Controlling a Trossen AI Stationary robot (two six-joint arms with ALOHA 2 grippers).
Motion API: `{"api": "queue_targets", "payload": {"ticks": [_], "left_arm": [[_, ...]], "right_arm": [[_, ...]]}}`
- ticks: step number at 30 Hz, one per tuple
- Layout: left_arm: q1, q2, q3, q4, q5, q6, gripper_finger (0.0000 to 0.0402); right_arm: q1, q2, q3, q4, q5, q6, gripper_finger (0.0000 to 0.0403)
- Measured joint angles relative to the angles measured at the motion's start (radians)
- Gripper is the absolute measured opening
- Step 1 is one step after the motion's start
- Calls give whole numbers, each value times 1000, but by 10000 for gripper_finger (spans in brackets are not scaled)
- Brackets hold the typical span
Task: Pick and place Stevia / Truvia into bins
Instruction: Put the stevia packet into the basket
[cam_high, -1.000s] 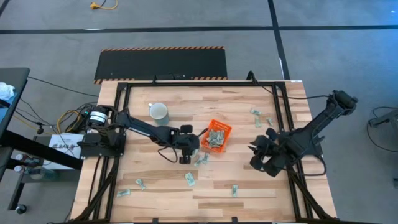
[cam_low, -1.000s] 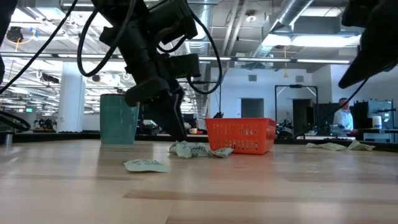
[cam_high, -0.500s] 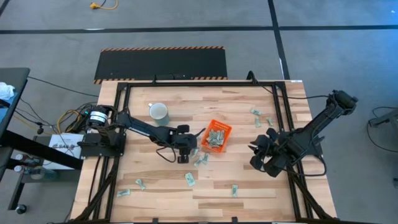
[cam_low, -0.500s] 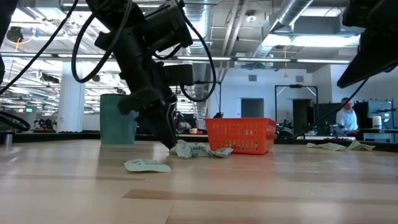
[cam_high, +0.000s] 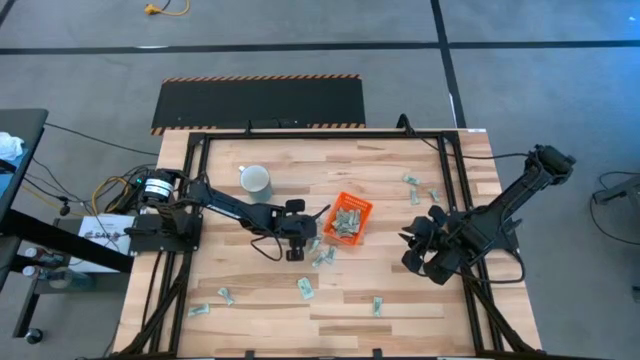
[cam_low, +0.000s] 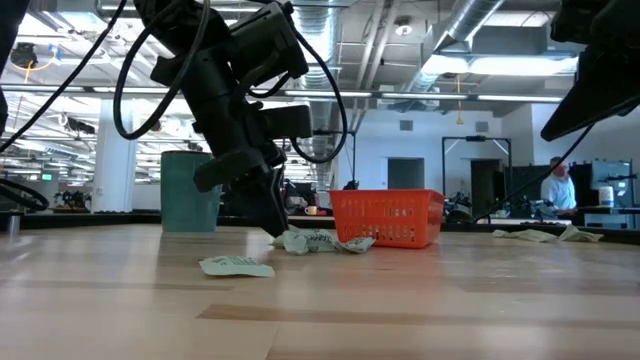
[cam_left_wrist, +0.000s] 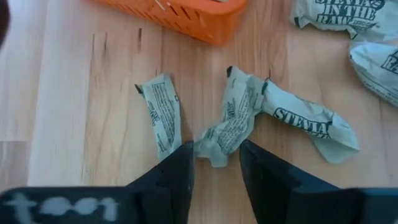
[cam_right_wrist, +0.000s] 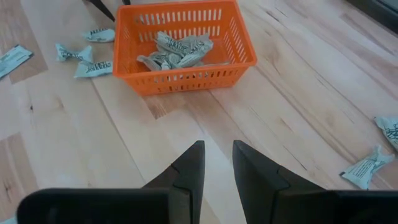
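1. Your left gripper (cam_left_wrist: 214, 163) is down at the wooden table (cam_high: 400, 300), just left of the orange bin (cam_high: 347, 219). Its 2 fingers (cam_left_wrist: 177, 171) stand a little apart, with the tail of a crumpled Stevia sachet (cam_left_wrist: 231, 121) lying in the gap between the tips. You cannot tell from these views whether the fingers actually pinch it.
2. In the left wrist view, a flatter sachet (cam_left_wrist: 161, 114) lies just beside that crumpled one, touching the outside of 1 finger, and a third sachet (cam_left_wrist: 305, 121) printed "STEVIA" touches the crumpled one on its other side.
3. The low view shows your left arm (cam_low: 232, 120) leaning down to a small heap of sachets (cam_low: 318, 241) right by the bin, and 1 sachet (cam_low: 236, 265) lying alone nearer the camera.
4. The bin already holds a pile of sachets (cam_right_wrist: 174, 51); the right wrist view shows them crumpled together on its floor.
5. Your right gripper (cam_right_wrist: 215, 163) waits near the right edge of the table, well apart from the bin, its fingers a small gap apart with nothing between them.
6. Loose sachets remain scattered: some near the table's far right (cam_high: 410, 181), several along the near side (cam_high: 305, 289), and 2 more by the near left corner (cam_high: 199, 310).
7. A pale mug (cam_high: 255, 181) stands on the far left part of the table, apart from the bin.
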Motion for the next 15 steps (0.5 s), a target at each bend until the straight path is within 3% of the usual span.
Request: {"api": "queue_targets", "payload": {"ticks": [8,15], "left_arm": [[0,0,0,0,24,0,12],[-1,-3,0,3,-50,21,2]], "right_arm": [[0,0,0,0,0,0,76],[0,0,0,-3,0,0,76]]}}
